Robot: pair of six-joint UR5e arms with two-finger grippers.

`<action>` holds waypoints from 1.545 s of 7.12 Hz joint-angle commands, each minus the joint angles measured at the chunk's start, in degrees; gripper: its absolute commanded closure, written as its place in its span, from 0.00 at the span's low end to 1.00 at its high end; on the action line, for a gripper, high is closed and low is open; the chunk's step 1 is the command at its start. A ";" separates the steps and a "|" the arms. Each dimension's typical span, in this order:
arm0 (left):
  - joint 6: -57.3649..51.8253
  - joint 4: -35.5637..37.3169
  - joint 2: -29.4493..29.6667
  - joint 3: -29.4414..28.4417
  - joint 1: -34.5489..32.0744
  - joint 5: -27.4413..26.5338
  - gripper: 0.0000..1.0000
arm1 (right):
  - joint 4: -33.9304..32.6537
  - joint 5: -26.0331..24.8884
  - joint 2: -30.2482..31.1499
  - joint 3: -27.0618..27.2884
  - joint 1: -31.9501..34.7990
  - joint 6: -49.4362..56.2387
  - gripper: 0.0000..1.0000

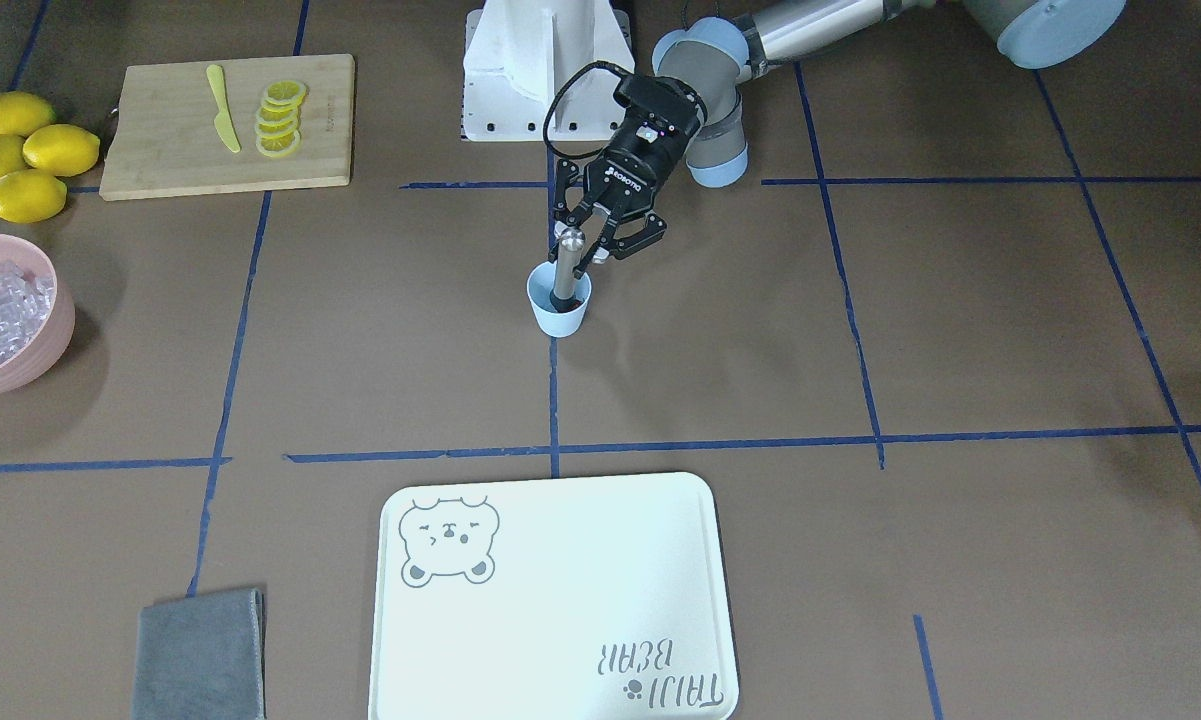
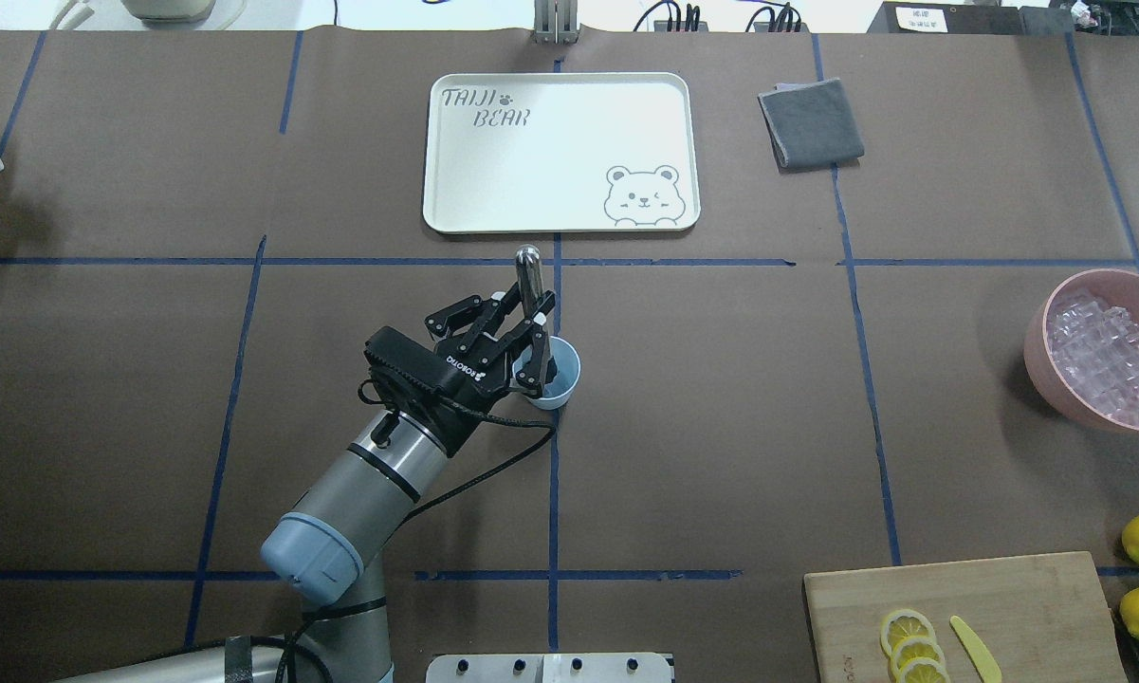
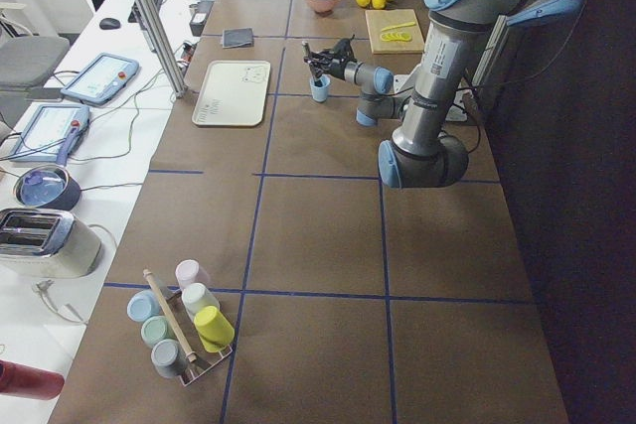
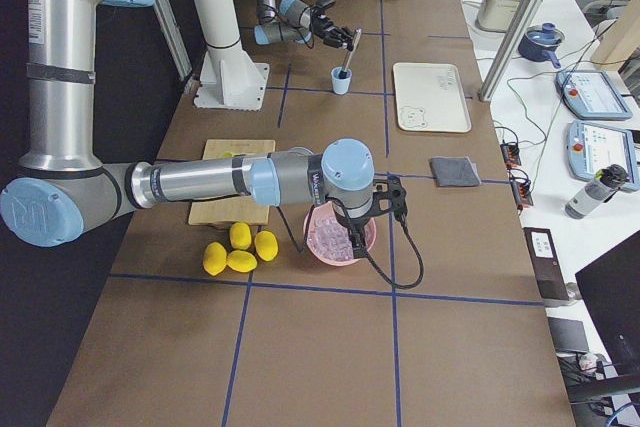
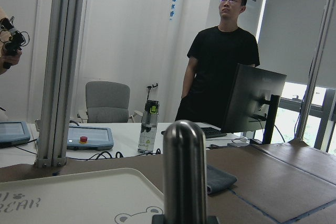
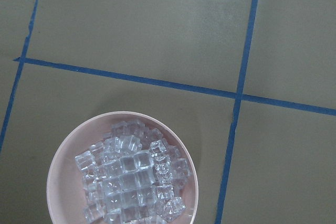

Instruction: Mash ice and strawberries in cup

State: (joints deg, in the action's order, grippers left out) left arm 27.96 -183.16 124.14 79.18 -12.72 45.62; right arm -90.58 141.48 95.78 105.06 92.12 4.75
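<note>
As it leans in over the middle of the brown-papered table [image 1: 960, 330], the left gripper [image 1: 580, 248], lettered ROBOTIQ in white on its black body, pinches a steel muddler [image 1: 567, 272] between its fingertips. The rod stands tilted in the pale blue cup [image 1: 558, 310], which sits at a blue tape line [image 1: 553, 400]. The cream tray [image 2: 560, 180] on the operators' side of the cup reads TAIJI BEAR, with a paw print and a bear's face drawn in one corner. Small print on the wooden cutting board [image 1: 160, 150] is too fine to read. What lies inside the cup cannot be made out in any view. The ice [image 6: 131, 179] is heaped in a pink bowl [image 6: 62, 153] well apart from the cup, toward the robot's right end of the table, and the right wrist camera looks straight down on it. Only the side view from the robot's right shows the right gripper [image 4: 358, 235], hanging over that bowl; it is spread wide. The left wrist camera alone takes in a person [image 5: 220, 72] in a black T-shirt standing behind a monitor [image 5: 253, 102]. Lemon slices [image 1: 280, 118] and a yellow knife [image 1: 223, 108] lie on the board, four whole lemons [image 1: 25, 155] beside it, a folded grey cloth [image 1: 200, 655] near the tray. A rack of pastel tumblers [image 3: 184, 330] shows only in the two side views.
</note>
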 commanded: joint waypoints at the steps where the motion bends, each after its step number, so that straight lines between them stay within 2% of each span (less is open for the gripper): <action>1: 0.16 0.17 0.58 -0.69 0.06 0.00 1.00 | 0.06 -0.07 0.02 -0.03 -0.01 0.09 0.01; 11: -0.19 0.53 0.67 -0.44 0.41 0.09 1.00 | -0.03 0.02 0.20 -0.03 0.08 0.09 0.01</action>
State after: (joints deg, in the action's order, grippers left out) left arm 28.00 -182.63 124.84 78.17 -12.25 45.62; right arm -90.62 141.50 95.92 105.03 92.13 4.83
